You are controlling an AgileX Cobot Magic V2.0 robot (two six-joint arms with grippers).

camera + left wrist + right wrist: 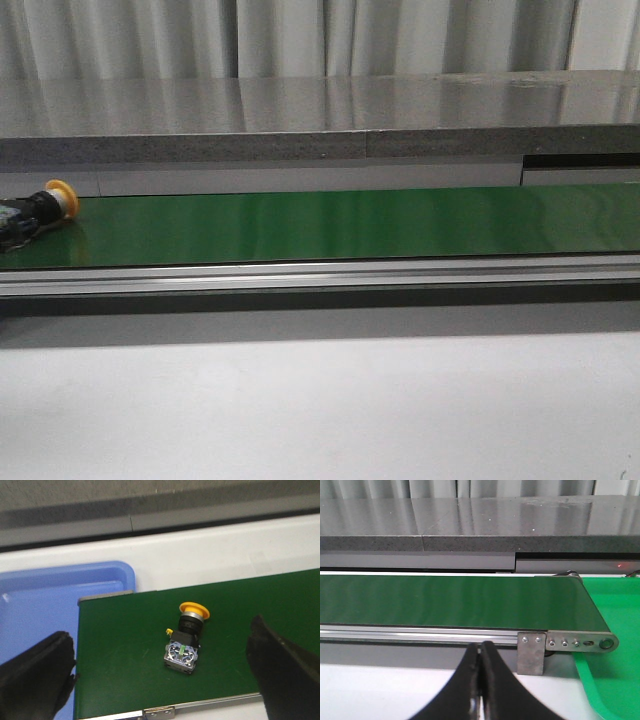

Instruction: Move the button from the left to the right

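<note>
Waiting on the button [50, 208], lying at the conveyor belt's [350, 225] far left, nine o'clock.
Left wrist: left end effector [165, 672] released, fingers straddling the button lying capless-end near, blue tray [45, 600] beside. Right wrist: right end effector [480, 680] clenched, empty, green tray [615, 645] at three o'clock; pickup likely comes next.

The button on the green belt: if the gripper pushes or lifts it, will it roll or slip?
The button lies on its side, so its round yellow cap may let it pivot or roll when pushed. The blocky black body probably resists rolling and offers flat grip faces. It looks rigid.
</note>
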